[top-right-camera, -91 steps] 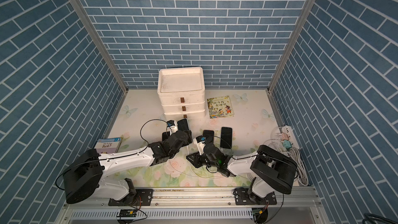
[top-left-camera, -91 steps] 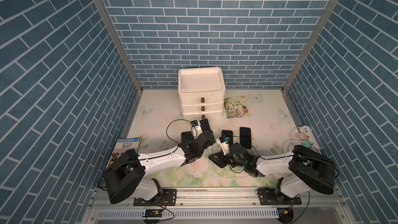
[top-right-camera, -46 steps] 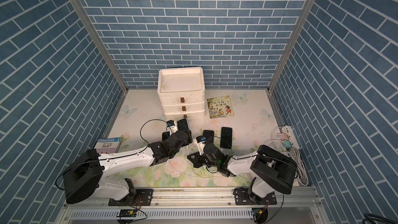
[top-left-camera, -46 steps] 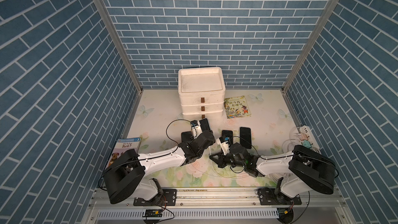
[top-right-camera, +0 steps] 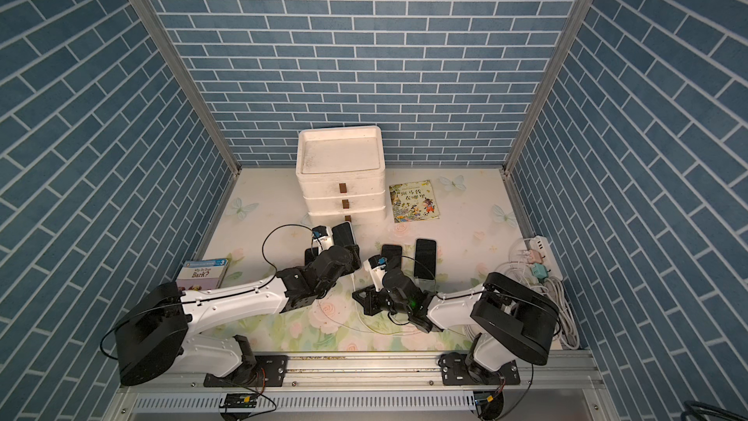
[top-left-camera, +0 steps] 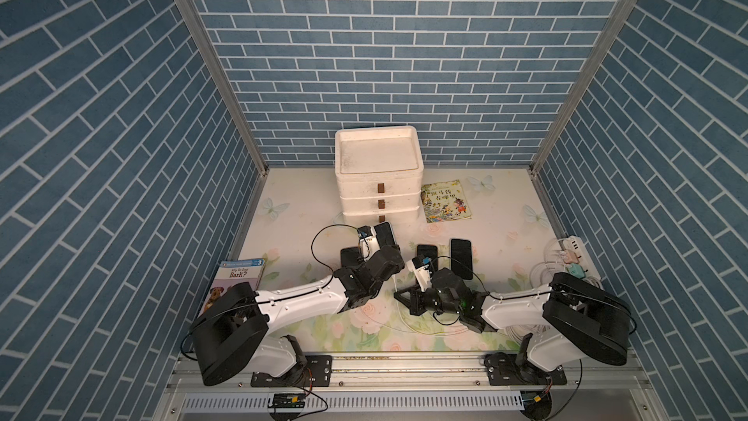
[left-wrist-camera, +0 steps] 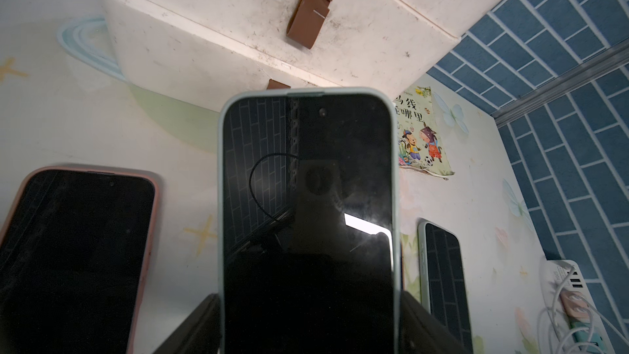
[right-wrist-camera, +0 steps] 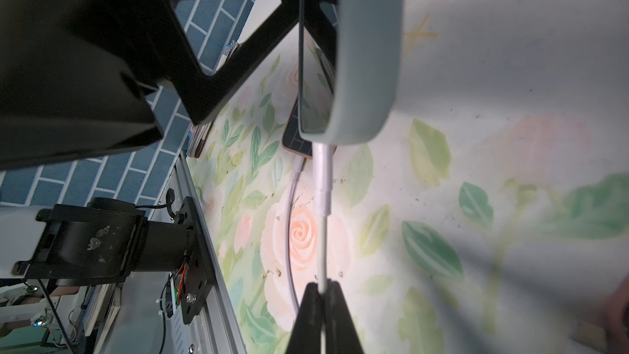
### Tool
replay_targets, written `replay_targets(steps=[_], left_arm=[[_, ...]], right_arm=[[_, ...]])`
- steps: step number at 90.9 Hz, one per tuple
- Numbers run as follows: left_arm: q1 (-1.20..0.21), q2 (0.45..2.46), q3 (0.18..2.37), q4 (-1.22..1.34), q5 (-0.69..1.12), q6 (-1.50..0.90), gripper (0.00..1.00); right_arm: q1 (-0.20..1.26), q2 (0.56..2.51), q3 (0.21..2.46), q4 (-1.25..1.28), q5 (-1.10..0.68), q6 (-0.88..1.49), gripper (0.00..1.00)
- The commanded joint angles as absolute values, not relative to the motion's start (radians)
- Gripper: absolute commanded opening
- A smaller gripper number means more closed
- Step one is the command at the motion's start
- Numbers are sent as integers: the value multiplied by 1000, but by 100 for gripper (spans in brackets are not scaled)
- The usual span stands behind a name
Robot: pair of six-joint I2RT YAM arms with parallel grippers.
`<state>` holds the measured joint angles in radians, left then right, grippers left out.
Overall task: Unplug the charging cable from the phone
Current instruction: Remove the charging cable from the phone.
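Note:
The phone (left-wrist-camera: 306,216), black-screened in a pale green case, is held up off the table, its top toward the drawers. My left gripper (left-wrist-camera: 308,296) is shut on it, one jaw against each long side. In both top views the phone (top-left-camera: 384,233) sticks out past that gripper (top-left-camera: 386,255). The white charging cable (right-wrist-camera: 321,233) is plugged into the phone's lower end (right-wrist-camera: 367,63). My right gripper (right-wrist-camera: 321,287) is shut on the cable a short way below its plug (right-wrist-camera: 321,171). In a top view this gripper (top-right-camera: 356,295) lies low, just in front of the left one.
A pink-cased phone (left-wrist-camera: 75,250) with its own white cable (right-wrist-camera: 292,199) lies beside the held one. Two more phones (top-left-camera: 427,255) (top-left-camera: 461,257) lie to the right. Behind stand white drawers (top-left-camera: 378,180) and a picture book (top-left-camera: 445,201), with a reader (top-left-camera: 239,277) at the left edge and a power strip (top-left-camera: 572,253) at the right.
My right gripper's jaws have closed the last bit onto the cable. Both arms otherwise hold their places and the phone has not shifted.

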<state>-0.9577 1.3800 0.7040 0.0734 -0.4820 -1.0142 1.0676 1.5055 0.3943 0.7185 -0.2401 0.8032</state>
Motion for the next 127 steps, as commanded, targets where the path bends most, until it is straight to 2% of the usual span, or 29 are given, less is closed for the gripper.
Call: replay_targets(steps=[1, 127], left_arm=[[-960, 1343, 701, 133, -542, -1015, 0], [-960, 1342, 755, 123, -583, -988, 0]], right_arm=[[1071, 1507, 407, 671, -263, 757, 0], [1077, 1526, 395, 602, -272, 680, 0]])
